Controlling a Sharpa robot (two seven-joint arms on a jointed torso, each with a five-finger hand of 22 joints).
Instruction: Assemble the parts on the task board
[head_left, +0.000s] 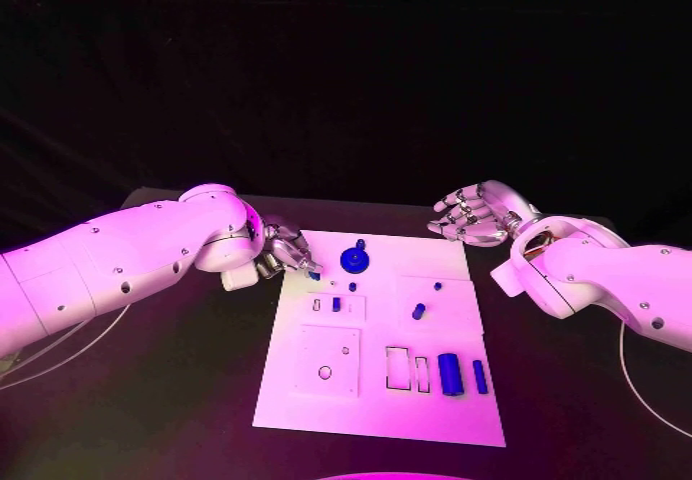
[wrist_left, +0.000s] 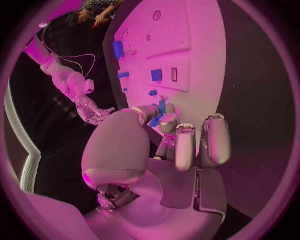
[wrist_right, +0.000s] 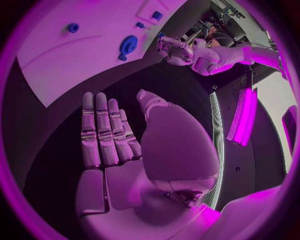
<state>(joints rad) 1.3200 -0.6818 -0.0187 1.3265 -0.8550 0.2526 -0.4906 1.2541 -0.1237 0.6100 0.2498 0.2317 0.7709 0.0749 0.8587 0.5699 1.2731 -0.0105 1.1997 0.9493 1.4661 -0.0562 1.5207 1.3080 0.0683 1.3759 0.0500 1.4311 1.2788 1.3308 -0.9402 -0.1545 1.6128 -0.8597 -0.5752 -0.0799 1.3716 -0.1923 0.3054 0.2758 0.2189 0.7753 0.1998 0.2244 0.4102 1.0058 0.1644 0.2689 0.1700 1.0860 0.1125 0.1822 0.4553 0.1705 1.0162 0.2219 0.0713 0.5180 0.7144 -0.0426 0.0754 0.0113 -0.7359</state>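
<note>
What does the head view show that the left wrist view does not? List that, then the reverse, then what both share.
Head view, not left wrist view: the white left arm and the back of the silver left hand, beside the white rectangular task board's far left corner.

Left wrist view, not head view: that hand's palm and inner fingers.

Both: the board, the large blue cylinder, the open silver right hand and a small blue part at the left hand's fingertips; whether it is pinched is unclear.

Left robot hand (head_left: 277, 255) fingers curled together; right robot hand (head_left: 473, 213) flat, fingers straight
</note>
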